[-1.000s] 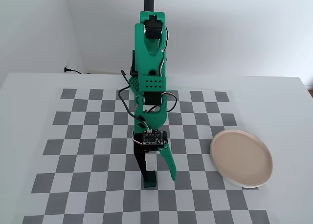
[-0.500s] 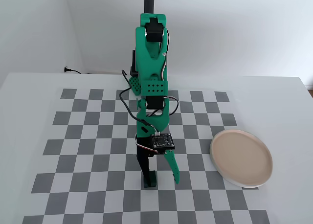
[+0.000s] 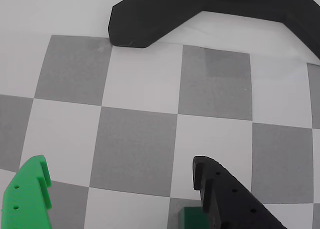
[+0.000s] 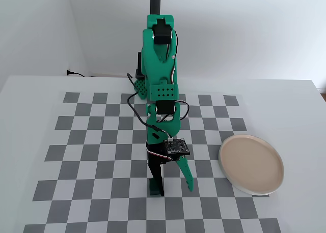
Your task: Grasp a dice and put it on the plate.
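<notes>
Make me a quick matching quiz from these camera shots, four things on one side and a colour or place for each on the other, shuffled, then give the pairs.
Things:
1. dice
2. plate
3. black finger
4. green finger

Descriptions:
A. empty, at the right of the checkered mat in the fixed view
B. lower left corner of the wrist view
C. small dark green cube against the black finger
D. lower right of the wrist view, right beside the cube

Pairs: 1-C, 2-A, 3-D, 4-B
</notes>
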